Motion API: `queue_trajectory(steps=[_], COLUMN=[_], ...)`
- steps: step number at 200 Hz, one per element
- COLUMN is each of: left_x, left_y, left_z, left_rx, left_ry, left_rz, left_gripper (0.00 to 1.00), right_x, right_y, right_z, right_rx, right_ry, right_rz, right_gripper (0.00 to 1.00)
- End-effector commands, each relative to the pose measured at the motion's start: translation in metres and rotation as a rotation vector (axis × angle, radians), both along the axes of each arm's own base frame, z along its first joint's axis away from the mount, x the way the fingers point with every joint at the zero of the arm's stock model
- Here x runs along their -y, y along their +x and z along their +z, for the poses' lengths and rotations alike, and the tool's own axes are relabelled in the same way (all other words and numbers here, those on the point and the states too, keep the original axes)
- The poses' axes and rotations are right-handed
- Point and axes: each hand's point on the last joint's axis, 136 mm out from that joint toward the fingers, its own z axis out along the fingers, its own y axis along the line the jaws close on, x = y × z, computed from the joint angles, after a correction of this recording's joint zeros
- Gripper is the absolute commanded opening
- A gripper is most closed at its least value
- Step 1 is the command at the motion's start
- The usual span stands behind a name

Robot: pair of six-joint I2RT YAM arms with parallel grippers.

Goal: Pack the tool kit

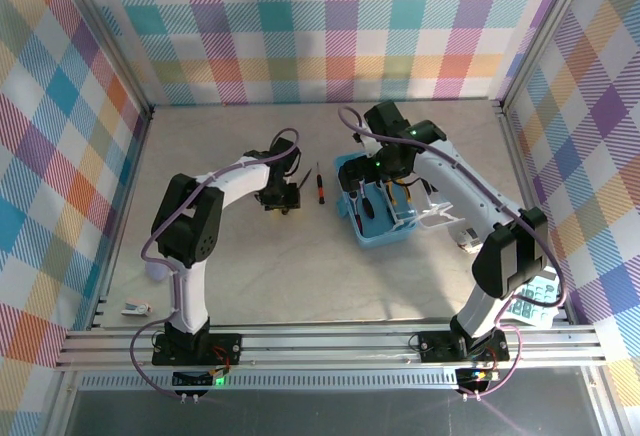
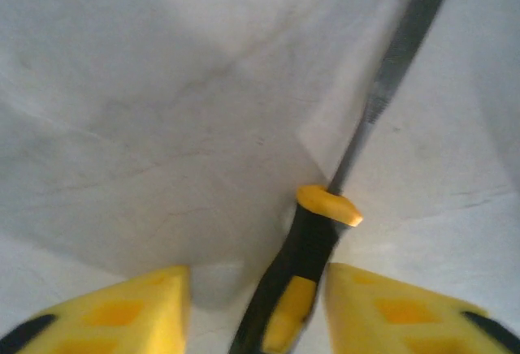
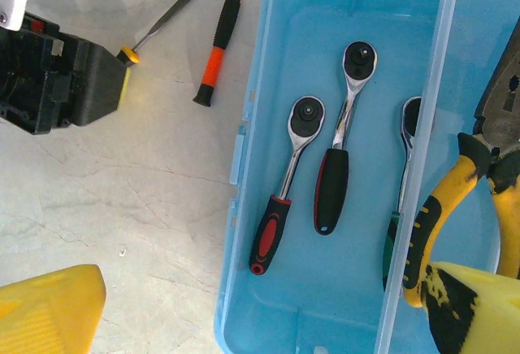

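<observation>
Yellow fingers (image 2: 122, 317) of the left gripper (image 2: 256, 309) straddle the black-and-yellow handle of a slim tool (image 2: 305, 248). The jaws are partly drawn in, with bare table (image 1: 250, 276) showing on one side, so nothing is clamped yet. The tool's long axis runs from the jaws away to the far right. This arm reaches low with its wrist tipped down, and it is the nearer one. Just right lies an orange-handled screwdriver (image 1: 320, 189), roughly parallel. Further right is the blue case (image 3: 244, 151), open, with three ratchets (image 3: 337, 139) inside and pliers (image 3: 455, 183) at its right side. The right gripper (image 3: 260, 309) hovers above the case, spread wide and empty.
</observation>
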Motion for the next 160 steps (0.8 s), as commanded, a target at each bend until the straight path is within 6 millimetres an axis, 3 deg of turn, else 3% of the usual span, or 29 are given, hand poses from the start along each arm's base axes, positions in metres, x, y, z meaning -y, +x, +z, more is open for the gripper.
queue_trajectory(steps=[1, 30, 53, 70, 94, 112, 142, 160], left_x=[0.014, 0.013, 0.011, 0.013, 0.022, 0.044, 0.108, 0.131], left_y=[0.0, -0.002, -0.003, -0.005, -0.008, -0.013, -0.033, -0.044], left_z=[-0.016, -0.008, 0.008, 0.028, 0.073, 0.114, 0.19, 0.219], left_rx=[-0.021, -0.01, 0.012, 0.035, 0.099, 0.147, 0.174, 0.212], left_ry=[-0.04, -0.042, -0.047, -0.065, -0.157, -0.32, -0.811, -0.911], left_rz=[-0.023, -0.026, -0.036, -0.046, -0.067, -0.104, -0.206, -0.281], left_gripper=[0.31, 0.1, 0.0, 0.0, 0.0, 0.0, 0.0, 0.0], right_x=[-0.002, -0.005, -0.009, -0.012, -0.019, -0.025, -0.032, -0.036], right_y=[-0.007, -0.009, -0.01, -0.009, -0.007, -0.004, 0.006, 0.012], right_z=[0.024, 0.028, 0.034, 0.038, 0.049, 0.061, 0.081, 0.087], right_rx=[0.039, 0.037, 0.041, 0.044, 0.038, 0.026, 0.018, 0.013], right_ry=[0.036, 0.065, 0.1, 0.133, 0.236, 0.365, 0.551, 0.591], right_rz=[0.015, 0.021, 0.021, 0.021, 0.011, -0.004, -0.04, -0.053], right_gripper=[0.99, 0.99, 0.99, 0.99, 0.99, 0.99, 0.99, 0.99])
